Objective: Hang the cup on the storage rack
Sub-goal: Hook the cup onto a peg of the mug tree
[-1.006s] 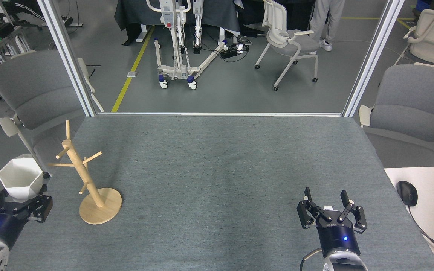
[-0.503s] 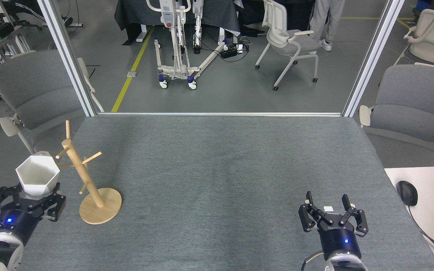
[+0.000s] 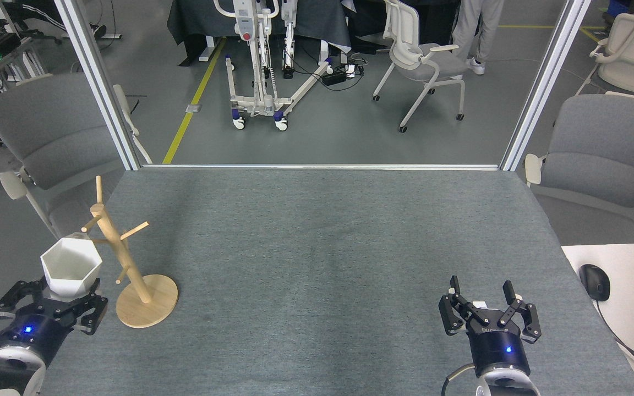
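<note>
Fingers of the left gripper (image 3: 55, 300) clamp the base of the white cup (image 3: 70, 265), holding it upright with its open hexagonal mouth facing up, right beside the storage rack (image 3: 124, 263), whose left-hand pegs meet the cup's rim. Over on the right of the grey table (image 3: 317, 247), the right gripper (image 3: 485, 302) is spread wide and empty.

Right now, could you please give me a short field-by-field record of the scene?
surface: grey felt-covered table
cup: small matte white faceted mug, upright, held off the table beside the rack's pegs
rack: light wooden mug tree, upright, no cup hung
left tool: shut on the mug
right tool: open, empty, near the table's right front
</note>
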You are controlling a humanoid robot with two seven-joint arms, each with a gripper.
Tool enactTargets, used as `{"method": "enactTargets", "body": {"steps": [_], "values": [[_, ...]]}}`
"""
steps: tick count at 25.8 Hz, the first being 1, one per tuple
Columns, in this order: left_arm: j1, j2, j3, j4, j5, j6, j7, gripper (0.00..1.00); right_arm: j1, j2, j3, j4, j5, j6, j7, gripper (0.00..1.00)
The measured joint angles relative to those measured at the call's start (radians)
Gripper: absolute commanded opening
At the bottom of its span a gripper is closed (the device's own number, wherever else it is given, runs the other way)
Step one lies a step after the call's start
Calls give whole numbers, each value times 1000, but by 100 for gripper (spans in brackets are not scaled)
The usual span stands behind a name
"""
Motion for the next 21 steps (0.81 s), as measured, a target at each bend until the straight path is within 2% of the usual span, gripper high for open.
{"method": "enactTargets", "body": {"steps": [5,6,7,9,10,15,21], "values": [[10,-1,-12,0,-3,1,2,0,0,1,0,1,-1,2,-4,100],[10,-2,-13,0,-3,1,2,5,1,-1,1,1,-1,2,-3,100],[10,-2,-13,0,-3,1,2,28,2,-4,2,2,-2,2,-2,100],[11,-3,-16,0,-3,4,2,80,4,-7,2,3,-3,2,0,100],[11,-3,-18,0,-3,9,2,94,4,-7,1,3,-3,2,0,100],[11,-4,-44,1,-3,64,11,98,7,-9,3,3,-3,2,0,100],[11,-5,-58,1,-1,79,17,98,2,-4,5,4,-3,0,2,100]]}}
